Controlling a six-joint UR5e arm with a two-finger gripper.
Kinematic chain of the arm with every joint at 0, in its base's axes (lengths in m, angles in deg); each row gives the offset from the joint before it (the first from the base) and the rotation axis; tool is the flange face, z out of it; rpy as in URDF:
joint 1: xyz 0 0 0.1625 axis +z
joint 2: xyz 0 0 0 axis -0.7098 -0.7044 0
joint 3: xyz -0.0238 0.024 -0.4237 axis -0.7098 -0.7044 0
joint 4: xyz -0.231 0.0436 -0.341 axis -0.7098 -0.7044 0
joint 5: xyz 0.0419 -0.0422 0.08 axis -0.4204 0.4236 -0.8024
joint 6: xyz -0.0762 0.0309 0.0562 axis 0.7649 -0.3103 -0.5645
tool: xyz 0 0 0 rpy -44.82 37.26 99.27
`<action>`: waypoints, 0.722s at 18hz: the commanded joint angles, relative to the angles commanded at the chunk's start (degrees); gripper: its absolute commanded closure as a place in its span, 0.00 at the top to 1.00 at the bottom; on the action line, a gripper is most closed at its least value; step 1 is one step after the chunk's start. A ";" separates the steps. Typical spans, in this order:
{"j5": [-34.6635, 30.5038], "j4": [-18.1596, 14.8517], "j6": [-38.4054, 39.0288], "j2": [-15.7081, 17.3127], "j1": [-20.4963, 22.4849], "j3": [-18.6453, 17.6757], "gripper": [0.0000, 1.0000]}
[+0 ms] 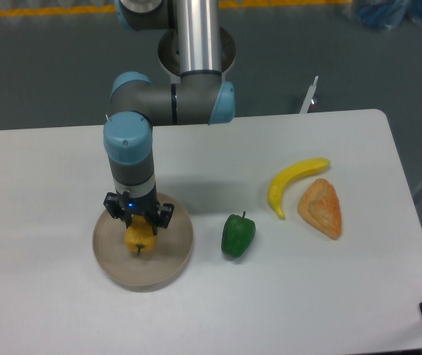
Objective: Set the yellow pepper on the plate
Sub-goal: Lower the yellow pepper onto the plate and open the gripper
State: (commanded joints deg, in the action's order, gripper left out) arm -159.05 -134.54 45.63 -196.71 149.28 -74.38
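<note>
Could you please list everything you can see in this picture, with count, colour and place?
table: one, white, fills most of the view
plate: one, beige, left of centre on the table
yellow pepper: one, yellow-orange, over the plate, in the hand
green pepper: one, green, on the table right of the plate
banana: one, yellow, right part of the table
wedge: one, orange, beside the banana, looks like a slice of toy food
arm: one, silver with blue joints, reaching from the far side
hand: one, black, shut on the yellow pepper above the plate
</note>
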 joint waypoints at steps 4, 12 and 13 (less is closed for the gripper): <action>-0.09 0.00 -0.09 -0.44 0.00 0.09 0.46; -0.09 -0.09 -0.18 0.44 0.09 0.70 1.00; 0.00 -0.09 -0.26 0.53 0.17 0.88 1.00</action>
State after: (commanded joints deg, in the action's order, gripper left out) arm -159.05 -134.63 45.37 -196.18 149.46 -73.50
